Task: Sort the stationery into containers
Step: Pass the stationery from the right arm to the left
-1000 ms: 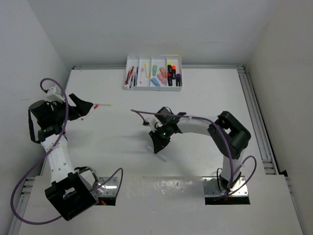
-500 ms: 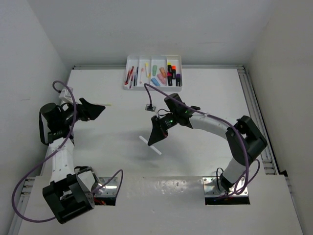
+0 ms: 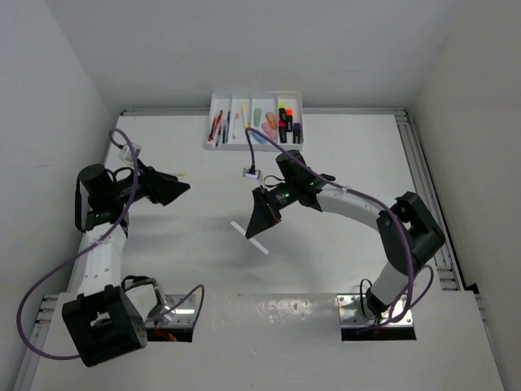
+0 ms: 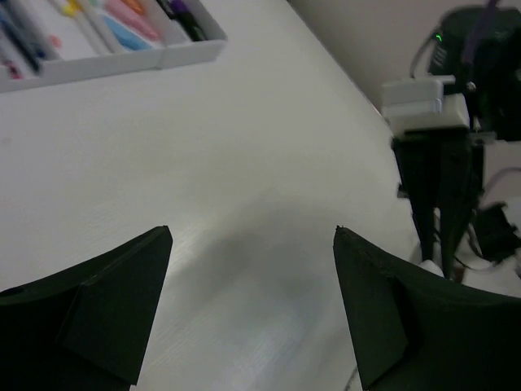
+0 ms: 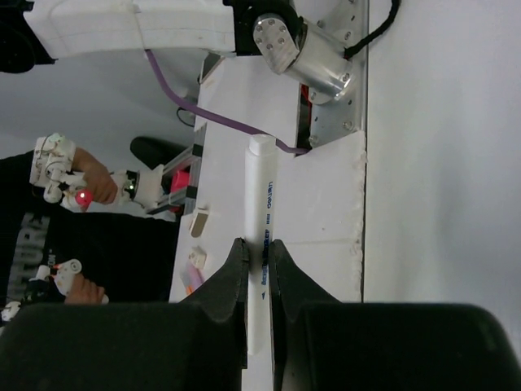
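The white tray [image 3: 256, 120] stands at the far edge with pens and highlighters lying in its four compartments. My right gripper [image 3: 260, 221] hangs over the table's middle, shut on a white pen [image 3: 249, 239] with blue print [image 5: 262, 204]. The pen sticks out past the fingertips [image 5: 238, 252]. My left gripper [image 3: 173, 190] hovers at the left side, pointing right. Its fingers [image 4: 122, 277] stand wide apart with only bare table between them. A thin pale pen [image 3: 180, 173] pokes out just beyond it. The left wrist view shows the tray's corner [image 4: 191, 53] and the right gripper [image 4: 440, 195].
Silver base plates [image 3: 181, 313] [image 3: 376, 314] sit at the near edge. A metal rail [image 3: 425, 187] runs along the right side, and walls close in on three sides. Purple cables [image 3: 269, 142] loop over both arms. A person's hands [image 5: 73, 183] show beyond the table.
The right gripper has lifted the white pen off the table and moved slightly toward the far side. The left gripper has moved right a little.
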`<action>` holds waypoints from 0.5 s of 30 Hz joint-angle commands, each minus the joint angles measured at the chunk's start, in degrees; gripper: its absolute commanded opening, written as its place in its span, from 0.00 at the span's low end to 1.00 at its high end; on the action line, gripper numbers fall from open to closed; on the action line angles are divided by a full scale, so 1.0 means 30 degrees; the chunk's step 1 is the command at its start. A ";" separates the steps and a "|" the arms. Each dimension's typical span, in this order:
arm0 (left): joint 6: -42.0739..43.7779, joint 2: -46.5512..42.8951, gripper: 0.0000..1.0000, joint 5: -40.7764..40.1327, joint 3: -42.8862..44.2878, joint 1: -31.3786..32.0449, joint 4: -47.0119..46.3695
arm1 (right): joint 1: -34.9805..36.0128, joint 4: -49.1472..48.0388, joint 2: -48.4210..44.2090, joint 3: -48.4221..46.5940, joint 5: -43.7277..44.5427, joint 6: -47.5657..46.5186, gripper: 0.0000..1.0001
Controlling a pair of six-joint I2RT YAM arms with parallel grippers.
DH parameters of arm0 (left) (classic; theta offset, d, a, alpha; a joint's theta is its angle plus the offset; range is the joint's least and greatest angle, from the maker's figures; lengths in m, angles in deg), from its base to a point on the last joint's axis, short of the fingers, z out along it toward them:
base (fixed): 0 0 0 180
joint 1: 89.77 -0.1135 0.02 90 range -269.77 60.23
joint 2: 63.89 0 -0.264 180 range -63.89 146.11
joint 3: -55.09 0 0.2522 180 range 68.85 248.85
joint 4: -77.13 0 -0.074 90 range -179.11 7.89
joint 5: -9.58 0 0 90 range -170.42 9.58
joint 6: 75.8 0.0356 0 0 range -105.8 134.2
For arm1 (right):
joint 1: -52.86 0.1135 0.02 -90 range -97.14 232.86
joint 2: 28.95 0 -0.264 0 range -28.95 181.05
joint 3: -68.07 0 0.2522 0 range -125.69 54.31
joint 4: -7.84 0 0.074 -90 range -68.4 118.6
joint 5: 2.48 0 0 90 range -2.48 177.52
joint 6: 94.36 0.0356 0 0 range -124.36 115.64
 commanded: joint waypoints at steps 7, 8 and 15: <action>3.1707 0.6819 0.74 0.4812 0.8842 0.3315 2.7549 | 0.0180 0.7247 -0.0339 -0.3128 -0.0657 -0.6689 0.00; 3.1736 0.7202 0.72 0.4430 0.9081 0.3988 2.7538 | 0.0210 0.8939 -0.0193 -0.3336 -0.0599 -0.7284 0.00; 3.0508 0.4689 0.69 0.3842 0.7767 0.6835 2.5108 | 0.0415 1.0304 -0.0455 -0.2811 -0.0190 -0.8111 0.00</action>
